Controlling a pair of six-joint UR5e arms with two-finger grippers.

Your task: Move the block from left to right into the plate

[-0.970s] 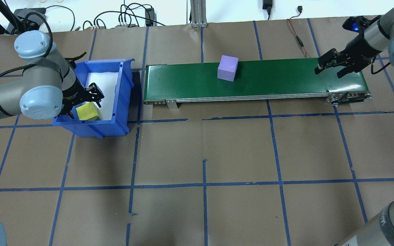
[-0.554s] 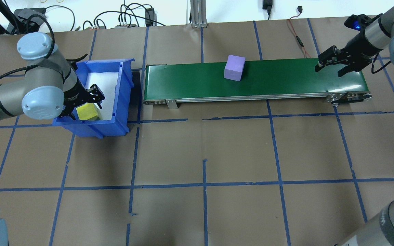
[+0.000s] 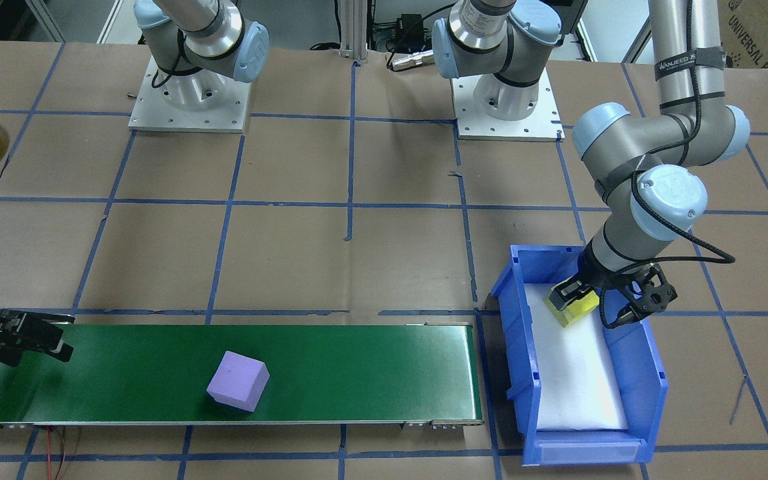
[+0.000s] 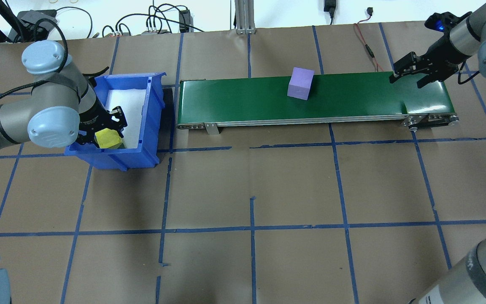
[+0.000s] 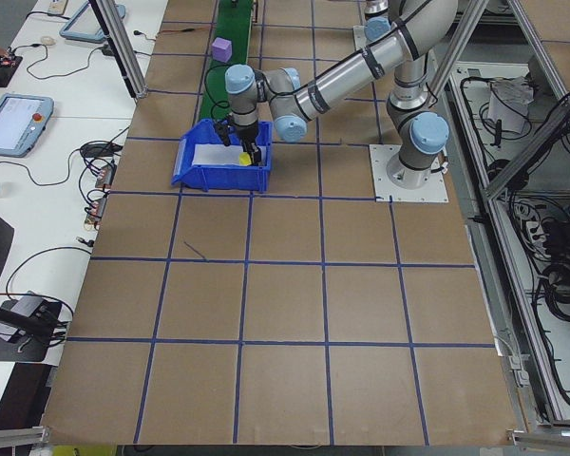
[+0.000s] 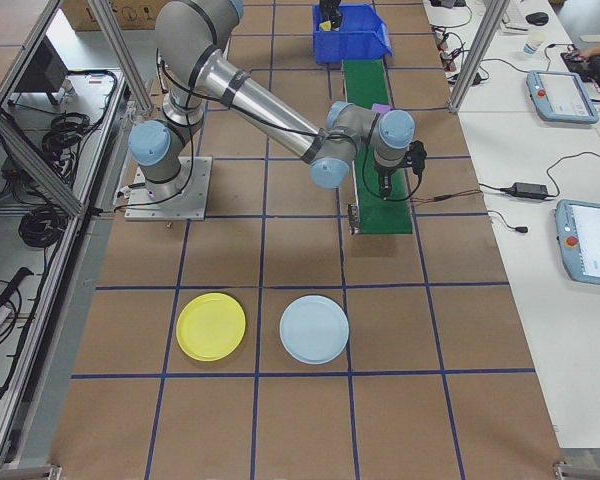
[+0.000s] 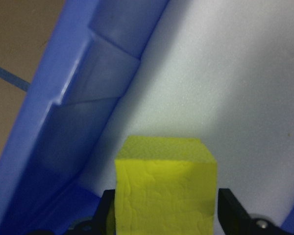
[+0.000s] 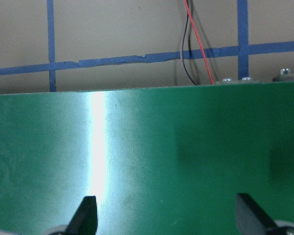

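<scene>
**Waiting at the belt's end for the purple block**

Stretching across the far side of the brown-paper table (image 4: 251, 190), the green conveyor belt (image 4: 243, 99) is the biggest thing here: a long, smooth, slightly glossy strip running left to right. At its left end sits the blue plastic bin (image 4: 152, 122), lined with white foam. Two round plates lie well apart from the belt on the robot's right side: the yellow plate (image 6: 211, 327) and, just beside it, a pale blue plate (image 6: 315, 329).

The purple block (image 4: 301, 83), a matte foam-like cube, rests on the belt near its middle. It lies to the left of the right gripper (image 4: 407, 76), along the belt's long axis; that gripper hovers over the right end with jaws spread and empty, and is by far the nearer.

The left gripper (image 4: 103, 135) is down inside the bin, fingers either side of the yellow block (image 7: 165, 191), a rough-textured cube; a firm clamp cannot be confirmed.
</scene>
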